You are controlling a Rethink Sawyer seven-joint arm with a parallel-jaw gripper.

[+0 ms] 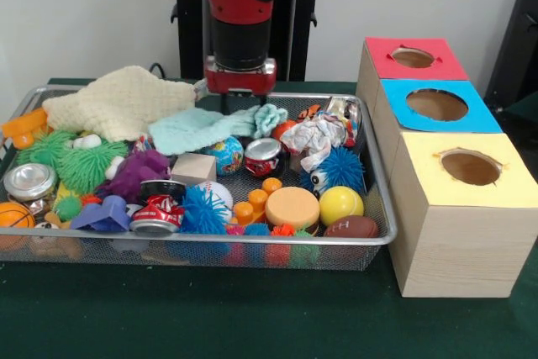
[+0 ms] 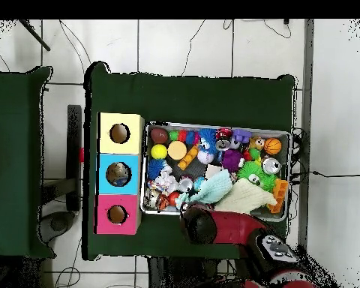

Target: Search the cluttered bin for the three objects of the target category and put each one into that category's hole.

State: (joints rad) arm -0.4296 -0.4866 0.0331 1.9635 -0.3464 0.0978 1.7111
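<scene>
Mesh bin (image 1: 380,208) on green desk (image 1: 210,317) packed with clutter: crushed cans (image 1: 158,214), spiky balls, cream knit cloth (image 1: 118,100), wood block. Can print not readable. Target category not determinable. Three holed boxes beside bin: red (image 1: 412,58), blue (image 1: 437,105), yellow (image 1: 471,167). End effector (image 1: 225,103) at bin's far edge, tips hidden; state undeterminable.

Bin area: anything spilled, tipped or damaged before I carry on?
Nothing has spilled outside the mesh bin. One red can near its front looks crushed and lies on its side. The three boxes stand in line.
</scene>
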